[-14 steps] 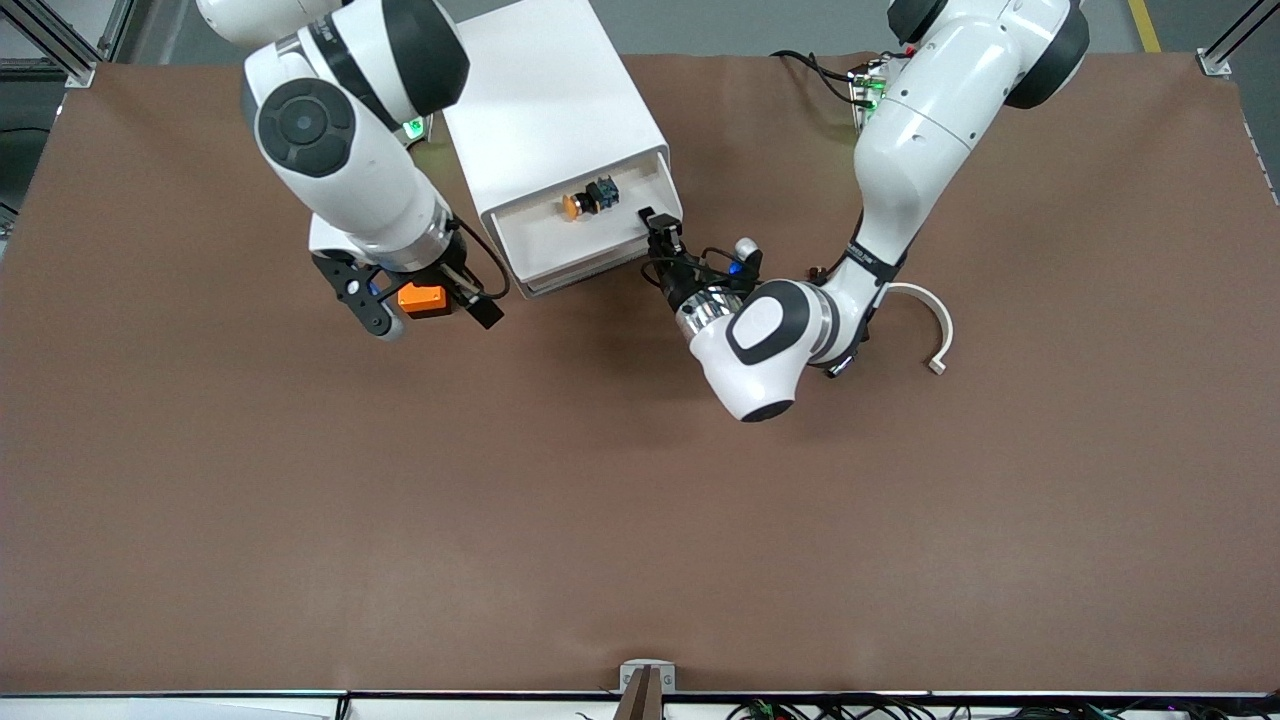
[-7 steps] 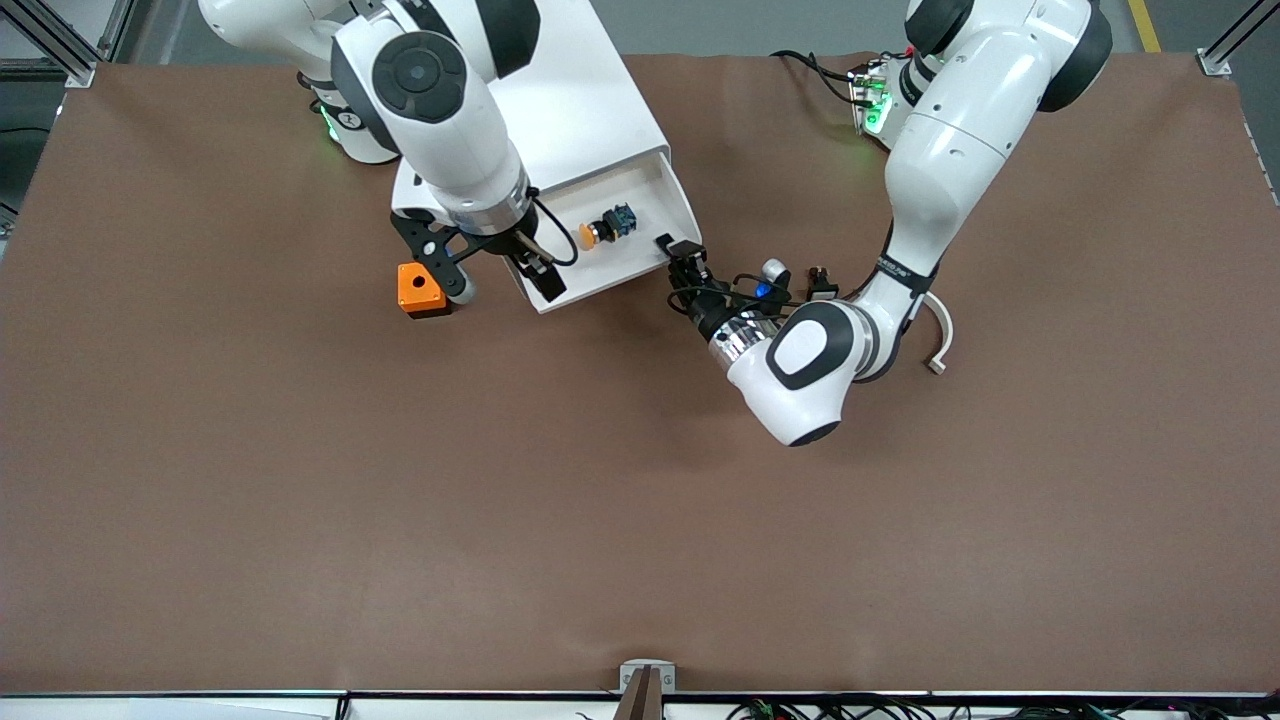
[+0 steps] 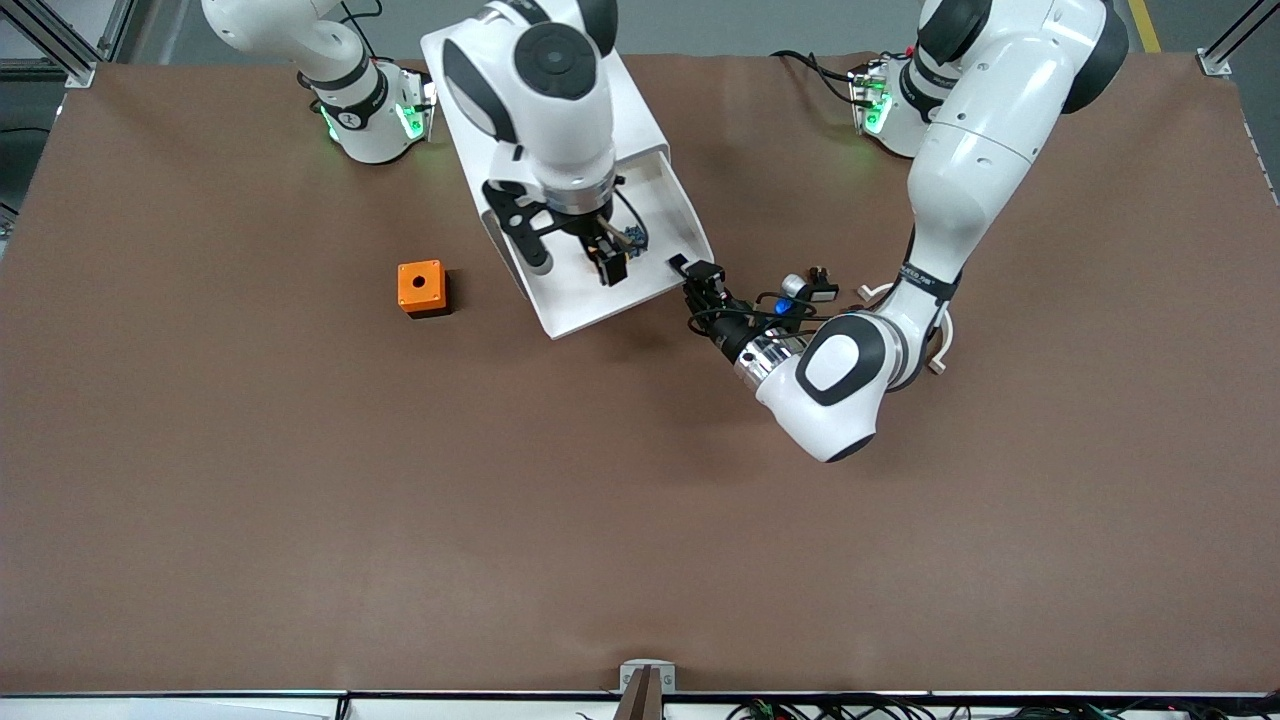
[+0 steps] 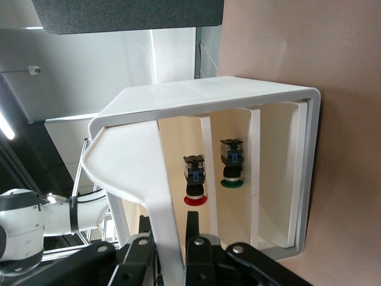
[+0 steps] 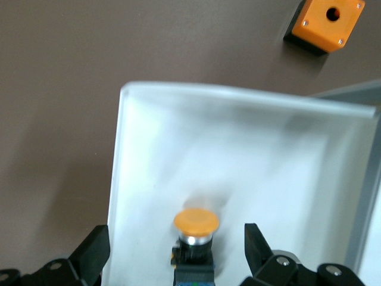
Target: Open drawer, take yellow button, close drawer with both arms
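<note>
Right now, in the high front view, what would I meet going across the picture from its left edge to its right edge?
Orange square box with a hole → right gripper over the pulled-out white plastic drawer → left gripper at the drawer's front → curved white ring piece.

Even, bright overhead light falls on the brown matte bench (image 3: 300, 500), which shows no glare. Soft, short shadows lie beside the small orange square box with a hole (image 3: 421, 288) and under the wide white plastic tray drawer (image 3: 620, 290). Green indicator lamps glow at both arm bases. In the right wrist view the drawer's white floor (image 5: 250, 179) is smeared by motion blur and nearly washed out, while the round orange-yellow button cap (image 5: 196, 221) casts a faint shadow. The left wrist view is sharp; a ceiling strip light (image 4: 7, 125) shines brightly in the background.
</note>
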